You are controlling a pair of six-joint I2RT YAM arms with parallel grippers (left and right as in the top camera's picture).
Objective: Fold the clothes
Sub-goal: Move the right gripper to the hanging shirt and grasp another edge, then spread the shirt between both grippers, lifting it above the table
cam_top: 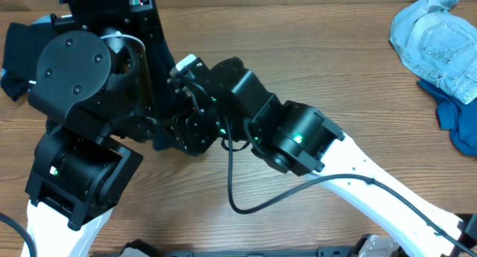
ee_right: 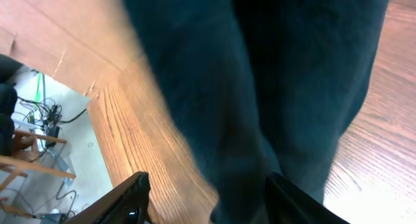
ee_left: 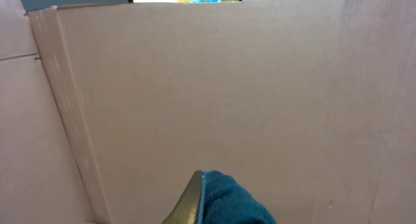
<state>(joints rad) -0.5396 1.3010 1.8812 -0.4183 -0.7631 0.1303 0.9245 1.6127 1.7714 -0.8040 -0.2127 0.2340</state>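
My left gripper (ee_left: 203, 185) is shut on a fold of dark teal-blue cloth (ee_left: 229, 201) and holds it raised in front of a cardboard wall. In the right wrist view the same dark garment (ee_right: 279, 74) hangs blurred over the wooden table. My right gripper (ee_right: 209, 201) is open, with its fingers on either side of the cloth's lower edge. From overhead both arms meet at the table's left centre, and only a dark blue scrap (cam_top: 160, 142) shows under them. The right gripper is in there (cam_top: 188, 129). More dark cloth (cam_top: 16, 59) lies at the far left.
A pale denim garment (cam_top: 438, 41) and a mid-blue piece (cam_top: 456, 119) lie at the table's right edge. A cardboard wall (ee_left: 214, 81) runs along the back. A black cable (cam_top: 246, 205) loops over the wooden table (cam_top: 335, 78).
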